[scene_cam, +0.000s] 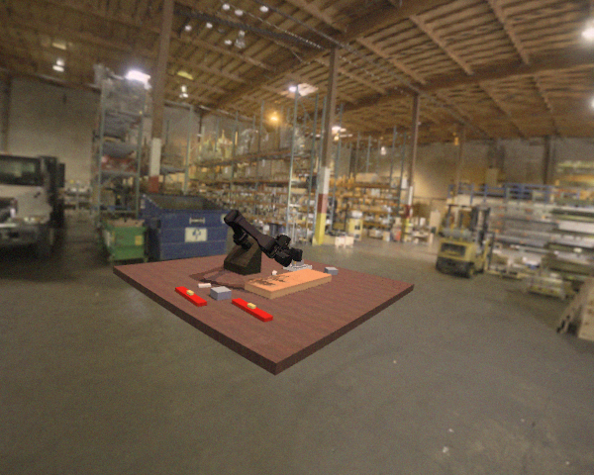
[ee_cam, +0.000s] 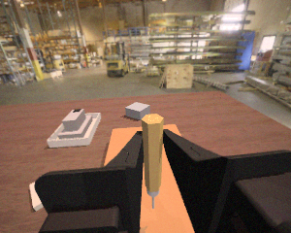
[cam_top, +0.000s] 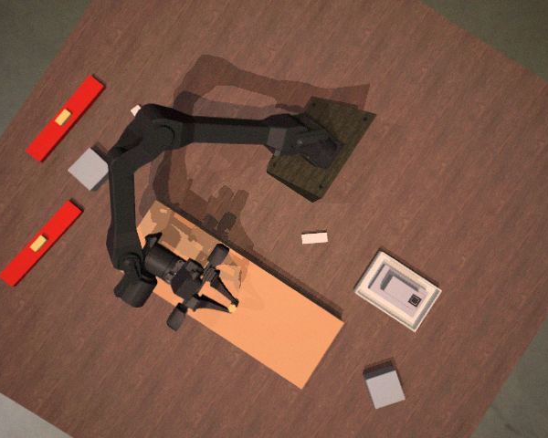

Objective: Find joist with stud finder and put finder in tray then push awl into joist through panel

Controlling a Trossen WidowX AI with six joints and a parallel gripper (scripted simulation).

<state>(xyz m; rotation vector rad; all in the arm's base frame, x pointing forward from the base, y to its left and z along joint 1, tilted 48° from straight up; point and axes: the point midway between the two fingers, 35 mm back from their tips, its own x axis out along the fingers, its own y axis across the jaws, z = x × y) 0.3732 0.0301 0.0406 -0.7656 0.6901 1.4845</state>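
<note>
My gripper (cam_top: 233,305) (ee_cam: 151,134) is shut on the awl. The awl (cam_top: 232,308) (ee_cam: 152,155) has a yellow six-sided handle, and its short grey tip points down in the wrist view. It is held upright over the orange floor panel (cam_top: 281,340) (scene_cam: 297,283) (ee_cam: 174,194); whether the tip touches the panel cannot be told. The stud finder (cam_top: 399,293) (ee_cam: 75,121), grey with a dark square, lies in the white tray (cam_top: 368,299) (ee_cam: 63,144), beyond the panel's far end. The joist is hidden. No hole shows on the visible part of the panel.
Grey blocks (cam_top: 385,389) (cam_top: 89,170) (ee_cam: 138,111) lie near both panel ends. Two red bars with yellow blocks (cam_top: 80,99) (cam_top: 57,226) lie on the left. A small white block (cam_top: 314,237) lies between the panel and the arm's dark base (cam_top: 302,179).
</note>
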